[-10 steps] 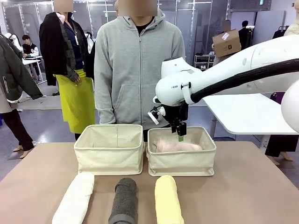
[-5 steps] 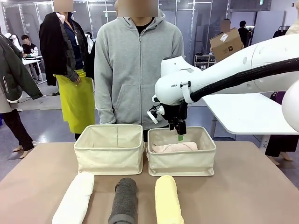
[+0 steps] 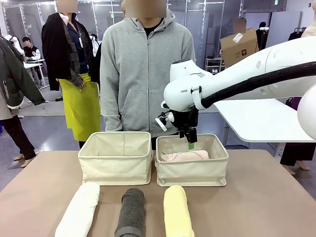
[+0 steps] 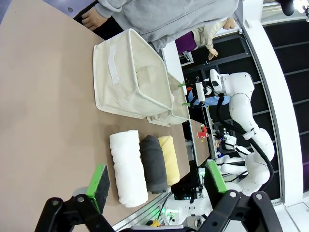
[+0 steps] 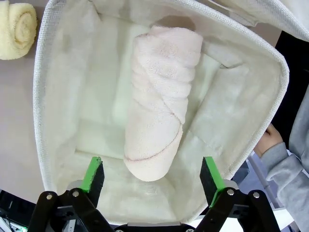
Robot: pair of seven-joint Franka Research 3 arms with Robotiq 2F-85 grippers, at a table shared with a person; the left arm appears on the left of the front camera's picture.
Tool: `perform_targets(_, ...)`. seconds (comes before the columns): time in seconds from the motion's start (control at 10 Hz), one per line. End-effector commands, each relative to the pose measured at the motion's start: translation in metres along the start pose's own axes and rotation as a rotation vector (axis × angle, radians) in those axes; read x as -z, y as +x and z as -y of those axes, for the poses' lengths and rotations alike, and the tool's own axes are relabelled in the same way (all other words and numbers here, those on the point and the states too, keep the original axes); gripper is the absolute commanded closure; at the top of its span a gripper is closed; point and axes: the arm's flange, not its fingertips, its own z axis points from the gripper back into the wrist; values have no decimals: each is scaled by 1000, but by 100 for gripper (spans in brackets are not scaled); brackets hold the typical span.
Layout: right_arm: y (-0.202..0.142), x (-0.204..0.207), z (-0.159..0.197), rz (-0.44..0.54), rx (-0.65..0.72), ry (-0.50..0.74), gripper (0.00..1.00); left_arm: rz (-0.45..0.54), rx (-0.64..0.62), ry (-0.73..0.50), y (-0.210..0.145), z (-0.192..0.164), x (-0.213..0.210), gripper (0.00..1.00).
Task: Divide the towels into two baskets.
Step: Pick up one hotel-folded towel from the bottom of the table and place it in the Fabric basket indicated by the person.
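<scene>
A pale pink towel (image 3: 185,156) (image 5: 159,96) lies loose on the floor of the right-hand basket (image 3: 192,173) (image 5: 43,96). Just above it hangs my right gripper (image 3: 190,143) (image 5: 152,174), open with nothing between its green pads. The left-hand basket (image 3: 116,165) (image 4: 123,72) holds nothing I can see. Three rolls lie side by side near the table's front edge: a white towel (image 3: 79,210) (image 4: 128,166), a dark grey towel (image 3: 131,212) (image 4: 153,162) and a pale yellow towel (image 3: 177,210) (image 4: 169,158) (image 5: 17,29). My left gripper (image 4: 157,186) is open, well back from the rolls.
A person in a grey hoodie (image 3: 147,74) stands right behind the two baskets, one hand (image 5: 268,140) close to the right basket's rim. Other people stand farther back on the left. Bare brown table (image 3: 266,197) lies on both sides of the rolls.
The pink towel has dropped from a raised, tilted position to lie lower in the right basket. My right gripper has risen slightly above it.
</scene>
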Motion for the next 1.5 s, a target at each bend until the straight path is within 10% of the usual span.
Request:
perform_targets(0.0,-1,0,0,-3,2,-1,0,7,4,-14,0,2,-3,0)
perform_targets(0.6,0,0,0,0,0,0,0,7,4,-14,0,2,-3,0)
perform_targets(1.4,-172,-17,-178,625,474,290,0,7,4,-14,0,2,-3,0)
